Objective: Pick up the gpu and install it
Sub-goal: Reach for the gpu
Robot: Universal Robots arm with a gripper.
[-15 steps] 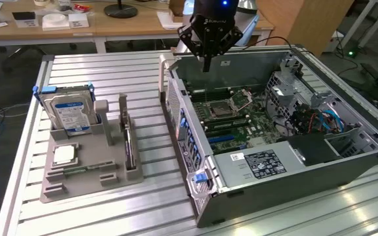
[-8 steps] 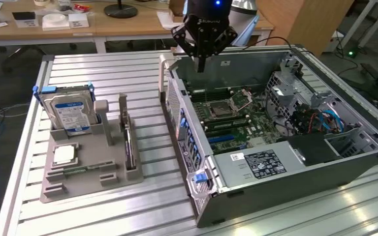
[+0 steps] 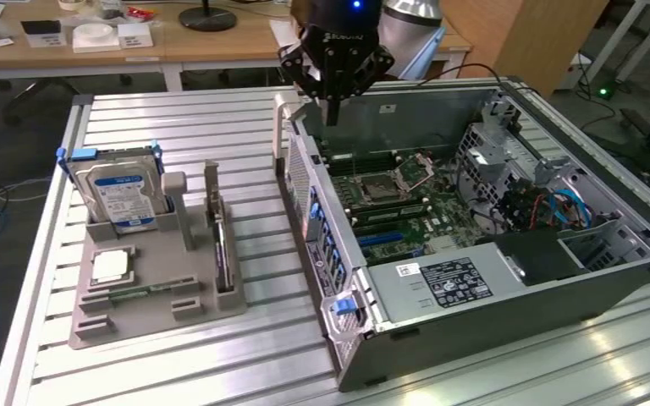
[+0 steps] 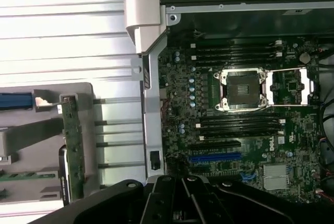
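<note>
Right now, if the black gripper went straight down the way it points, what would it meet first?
Probably the green motherboard inside the open grey computer case, beside the case's side wall. The black gripper hangs above that edge, and depth is unclear, so it might catch the wall's rim instead.

Green gpu [image 4: 72, 145] edge-up in gray holder [image 3: 150, 320]

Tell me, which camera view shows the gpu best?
The wrist view: the gpu shows its green board, standing in the gray holder. The exterior view shows the gpu as a thin dark edge.
</note>
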